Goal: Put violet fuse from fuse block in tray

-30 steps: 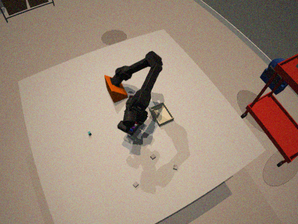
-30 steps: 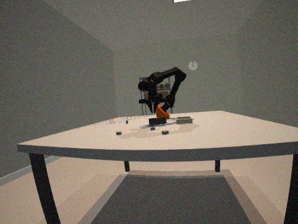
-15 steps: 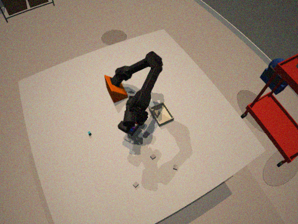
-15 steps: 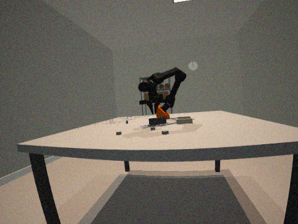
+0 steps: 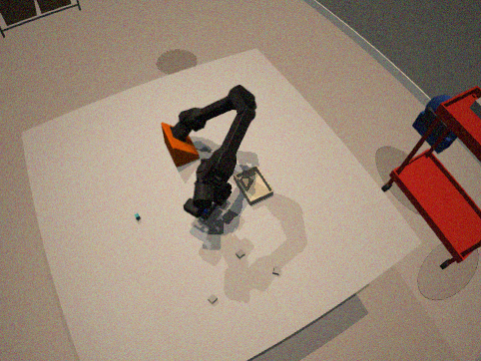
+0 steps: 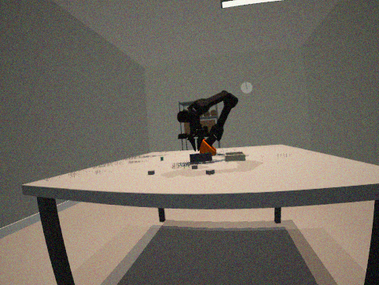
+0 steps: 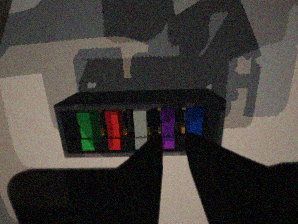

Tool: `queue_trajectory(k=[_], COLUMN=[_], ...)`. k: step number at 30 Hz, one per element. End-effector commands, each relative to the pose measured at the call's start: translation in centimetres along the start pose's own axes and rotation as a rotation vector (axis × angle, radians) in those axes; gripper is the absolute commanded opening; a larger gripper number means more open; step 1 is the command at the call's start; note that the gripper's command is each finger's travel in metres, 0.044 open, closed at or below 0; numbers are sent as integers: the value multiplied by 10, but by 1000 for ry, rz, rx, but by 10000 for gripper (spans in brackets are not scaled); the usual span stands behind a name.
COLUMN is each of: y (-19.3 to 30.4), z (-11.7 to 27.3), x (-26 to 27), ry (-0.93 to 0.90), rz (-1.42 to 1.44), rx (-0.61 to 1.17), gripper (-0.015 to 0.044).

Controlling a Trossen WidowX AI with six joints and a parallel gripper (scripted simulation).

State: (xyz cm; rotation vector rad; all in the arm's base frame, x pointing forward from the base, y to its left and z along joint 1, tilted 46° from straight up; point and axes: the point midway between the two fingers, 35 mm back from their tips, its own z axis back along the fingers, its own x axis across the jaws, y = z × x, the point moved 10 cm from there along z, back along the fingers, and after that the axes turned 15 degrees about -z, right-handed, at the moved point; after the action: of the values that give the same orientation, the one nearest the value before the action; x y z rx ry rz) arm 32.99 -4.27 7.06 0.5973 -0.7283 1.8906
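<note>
The violet fuse (image 7: 168, 129) is seen in the wrist view seated in the block (image 7: 140, 122), fourth in the row, between the white fuse (image 7: 140, 130) and the blue fuse (image 7: 194, 121); the green fuse (image 7: 88, 131) and red fuse (image 7: 113, 130) stand further along. Nothing of the extraction is done yet: the fuse has not been lifted and the tray (image 5: 254, 184) lies apart from the block, just beside the arm in the top view, with nothing violet seen in it.

The gripper (image 7: 173, 145) is held above the block with its two dark fingers drawn to a narrow gap that lines up with the violet fuse. The fingers are judged to be set narrow and to be pinching nothing; the tips appear to stand short of the fuse, though whether they touch its sides cannot be told from this angle. In the exterior view the gripper (image 6: 195, 146) hangs close over the block (image 6: 200, 158).

What is judged to be left is nearly all of the task: the fuse has to be gripped, drawn straight up clear of its neighbours, carried to the tray and released. The close flanking of the white and blue fuses is judged the chief risk, since little room is left for the fingers
</note>
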Motion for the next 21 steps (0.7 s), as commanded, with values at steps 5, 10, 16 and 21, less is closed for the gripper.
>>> queue_trajectory(k=[5,10,16,21], y=[1,1,1,1], z=[-9,-11,-13,-17], x=[1,1,1,1], ry=[-5,-5,-5,-5], rz=[-4,-4,-4,-4], rx=[0,0,0,0], gripper=[73,73,73,73])
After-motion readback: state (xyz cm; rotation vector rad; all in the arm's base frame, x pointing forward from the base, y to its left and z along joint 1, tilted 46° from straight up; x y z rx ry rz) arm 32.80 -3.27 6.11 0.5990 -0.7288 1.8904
